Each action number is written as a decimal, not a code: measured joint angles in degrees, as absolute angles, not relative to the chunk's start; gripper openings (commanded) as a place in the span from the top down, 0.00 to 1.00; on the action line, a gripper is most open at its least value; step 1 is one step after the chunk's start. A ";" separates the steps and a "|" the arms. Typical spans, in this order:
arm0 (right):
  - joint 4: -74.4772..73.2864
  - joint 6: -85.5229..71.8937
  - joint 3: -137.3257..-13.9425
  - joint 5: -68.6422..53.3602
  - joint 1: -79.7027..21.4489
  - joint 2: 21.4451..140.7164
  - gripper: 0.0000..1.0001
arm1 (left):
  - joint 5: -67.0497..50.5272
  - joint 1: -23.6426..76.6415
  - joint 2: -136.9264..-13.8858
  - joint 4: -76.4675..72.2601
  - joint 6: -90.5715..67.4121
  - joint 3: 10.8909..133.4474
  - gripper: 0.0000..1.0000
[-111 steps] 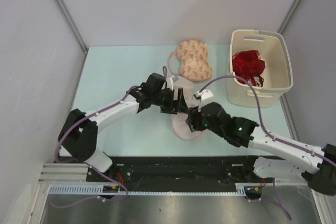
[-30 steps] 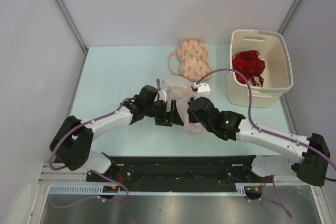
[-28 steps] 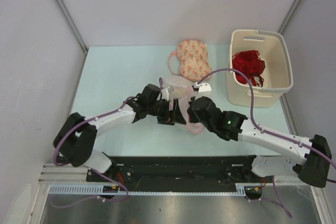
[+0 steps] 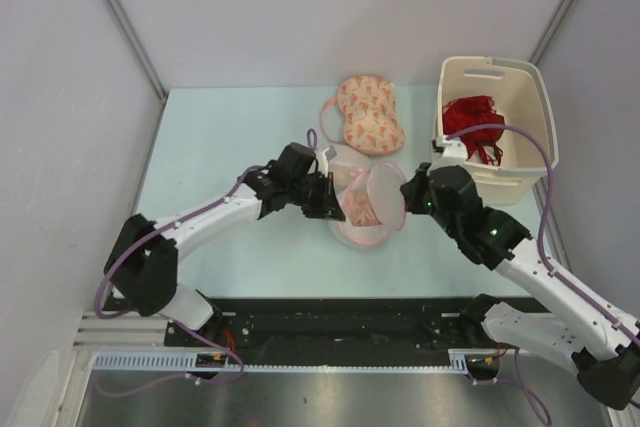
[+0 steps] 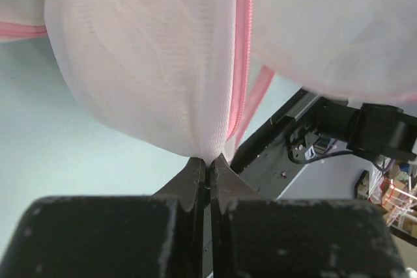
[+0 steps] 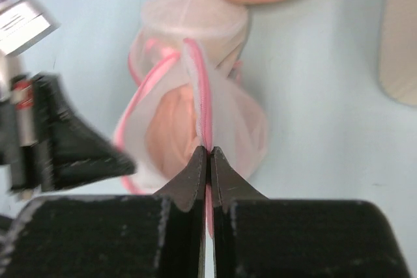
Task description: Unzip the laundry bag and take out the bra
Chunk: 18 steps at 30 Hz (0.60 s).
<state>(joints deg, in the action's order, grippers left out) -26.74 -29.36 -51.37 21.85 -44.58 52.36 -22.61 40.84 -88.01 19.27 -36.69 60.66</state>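
The laundry bag (image 4: 366, 205) sits near the middle of the pale blue table (image 4: 220, 137). It is a white net pouch with a pink zipper band. Both arms reach in to it.

The left gripper (image 4: 334, 205) is at the 9 o'clock side of the bag. In the left wrist view its two black fingers are pressed together, and a fold of the white net is pinched between the tips, right next to the pink band. So it is clamped on the bag.

The right gripper (image 4: 406, 195) is at the 3 o'clock side of the bag. In the right wrist view its fingers are together too, and the pink band runs straight down into the tips. It is clamped on the bag's pink edge.

The bag is stretched between the two grippers. In the right wrist view the pink band splits into two lines, and the bra (image 6: 171, 129) shows between them. It is soft peach and it is inside the bag.

A pink bra with a red print (image 4: 368, 115) lies flat on the table at 12 o'clock from the bag, close to it. A cream bin (image 4: 528, 175) stands at 2 o'clock from the bag, at the table's right edge. A red lacy bra (image 4: 472, 119) is in the bin.
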 measured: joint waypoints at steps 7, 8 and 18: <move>-22.85 -28.42 -51.37 7.46 -27.70 50.41 1.00 | -22.79 35.99 -77.49 25.04 -32.62 60.10 1.00; -22.02 -28.45 -51.37 5.39 -25.80 51.05 1.00 | -22.74 35.29 -76.25 25.58 -32.10 60.10 1.00; -19.77 -28.77 -51.42 2.55 -22.17 67.61 0.48 | -24.14 31.05 -72.31 28.21 -29.30 56.62 0.99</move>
